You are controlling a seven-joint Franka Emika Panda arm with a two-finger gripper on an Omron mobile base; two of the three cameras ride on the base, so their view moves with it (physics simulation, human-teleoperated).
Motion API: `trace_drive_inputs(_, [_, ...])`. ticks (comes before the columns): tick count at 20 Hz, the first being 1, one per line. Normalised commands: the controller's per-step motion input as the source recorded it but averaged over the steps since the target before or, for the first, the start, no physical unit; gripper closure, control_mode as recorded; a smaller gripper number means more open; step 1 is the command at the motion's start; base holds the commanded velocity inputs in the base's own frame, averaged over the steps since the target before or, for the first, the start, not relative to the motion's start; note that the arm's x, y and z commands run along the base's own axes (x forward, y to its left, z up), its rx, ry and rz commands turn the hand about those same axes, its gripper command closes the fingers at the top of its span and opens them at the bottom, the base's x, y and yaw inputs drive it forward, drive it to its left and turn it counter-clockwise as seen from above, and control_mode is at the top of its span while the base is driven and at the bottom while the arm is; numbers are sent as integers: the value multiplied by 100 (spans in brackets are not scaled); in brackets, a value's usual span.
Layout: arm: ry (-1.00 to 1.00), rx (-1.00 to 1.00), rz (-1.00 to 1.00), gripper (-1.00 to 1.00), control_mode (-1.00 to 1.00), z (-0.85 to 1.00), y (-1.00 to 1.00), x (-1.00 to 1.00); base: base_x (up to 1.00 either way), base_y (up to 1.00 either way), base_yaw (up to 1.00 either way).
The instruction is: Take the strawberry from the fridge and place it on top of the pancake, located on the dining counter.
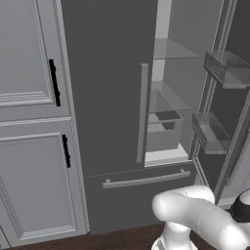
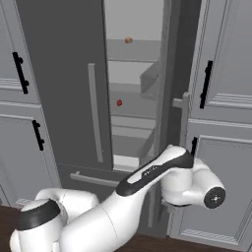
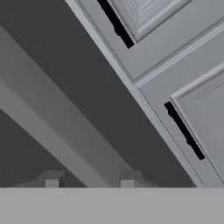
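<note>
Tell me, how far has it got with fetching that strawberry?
Done: the fridge's right door stands open. In hand: nothing picked up yet; the strawberry sits on a fridge shelf below a small orange fruit. Left: reach in, grab the berry and carry it to the pancake.

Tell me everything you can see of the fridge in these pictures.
The fridge is tall and dark grey, set between light grey panelled cabinets. Its left door is shut; its right door stands open, with clear bins on its inner side. Each door has a long light grey vertical handle, and the bottom drawer has a horizontal one. The pale interior holds glass shelves: the tiny red strawberry sits on a middle one, and a small orange-toned fruit on a higher one.
</note>
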Motion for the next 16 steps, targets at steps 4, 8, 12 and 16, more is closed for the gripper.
trace_drive_inputs(4, [-14,20,-7,100,-100,-15,-100,-37,0,0,0])
trace_drive_inputs(8, [-43,17,-3,100,-100,74,-53,-100,0,0,0])
trace_drive_inputs(12, [-49,-7,-2,100,-100,80,31,-100,0,0,0])
trace_drive_inputs(16, [-35,-30,-1,100,-100,69,100,-100,0,0,0])
